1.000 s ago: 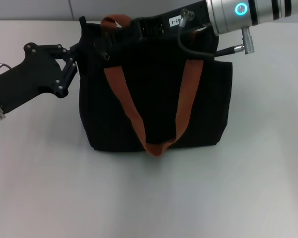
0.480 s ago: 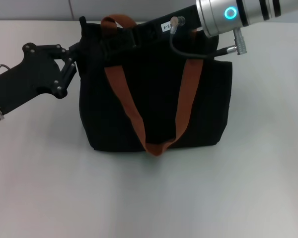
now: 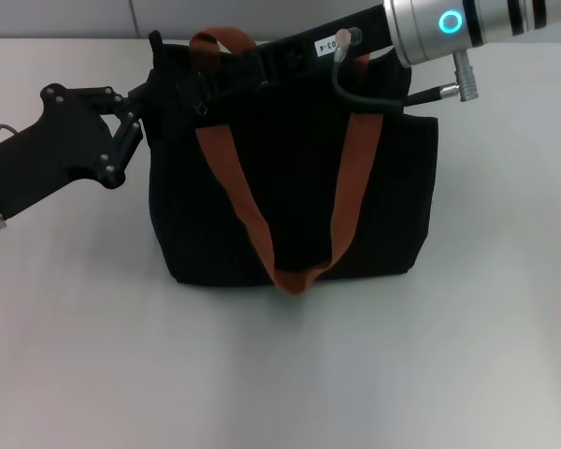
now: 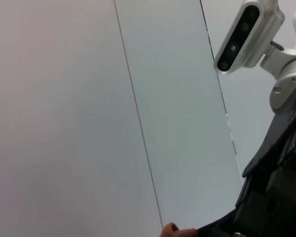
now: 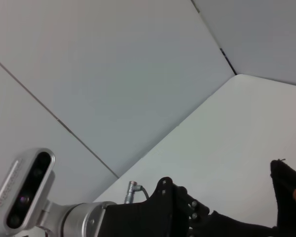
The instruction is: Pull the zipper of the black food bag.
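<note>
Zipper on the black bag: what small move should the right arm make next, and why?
Probably a short pull along the top edge toward the bag's right end. The right pincer sits over the bag near the zipper, at the left end, while the left pincer braces that corner.

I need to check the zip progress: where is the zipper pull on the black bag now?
In the head view, the zipper is near the robot's-left end of the black food bag's upper edge, beside the orange strap and just below the right gripper.
</note>
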`<state>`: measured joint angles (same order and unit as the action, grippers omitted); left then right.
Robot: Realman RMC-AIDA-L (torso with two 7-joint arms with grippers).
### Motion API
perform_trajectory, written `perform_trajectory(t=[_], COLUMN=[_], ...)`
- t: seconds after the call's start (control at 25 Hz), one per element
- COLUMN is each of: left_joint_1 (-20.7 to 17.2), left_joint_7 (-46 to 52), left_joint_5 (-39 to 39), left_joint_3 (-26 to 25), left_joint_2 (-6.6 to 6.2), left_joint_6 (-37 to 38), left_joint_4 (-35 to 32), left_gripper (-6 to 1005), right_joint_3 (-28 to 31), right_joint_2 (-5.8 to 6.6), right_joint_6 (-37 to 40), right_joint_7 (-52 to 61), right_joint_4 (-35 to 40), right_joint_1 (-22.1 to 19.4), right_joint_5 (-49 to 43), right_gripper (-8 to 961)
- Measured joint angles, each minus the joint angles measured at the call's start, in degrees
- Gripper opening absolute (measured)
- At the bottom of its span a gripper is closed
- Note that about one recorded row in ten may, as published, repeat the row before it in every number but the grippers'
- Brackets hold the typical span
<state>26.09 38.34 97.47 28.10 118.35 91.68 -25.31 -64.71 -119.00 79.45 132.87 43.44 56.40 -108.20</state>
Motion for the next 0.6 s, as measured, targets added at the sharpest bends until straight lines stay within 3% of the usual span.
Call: perform_trajectory(t=[0.6], left_joint_1=[0.37], left_joint_7=[0.09], left_joint_5=[-0.05], left_joint_3=[-0.06], left_joint_2=[0.04], left_joint_6=[1.04], left_joint_4=[0.00], left_gripper=[60], right_joint_3=[-3.47], right_joint_2=[-0.49], right_joint_6=[-2.69], right_joint_7=[-1.44], right_joint_4=[-0.56], right_joint_1=[0.89], right_joint_5=[0.26], right_gripper=[466])
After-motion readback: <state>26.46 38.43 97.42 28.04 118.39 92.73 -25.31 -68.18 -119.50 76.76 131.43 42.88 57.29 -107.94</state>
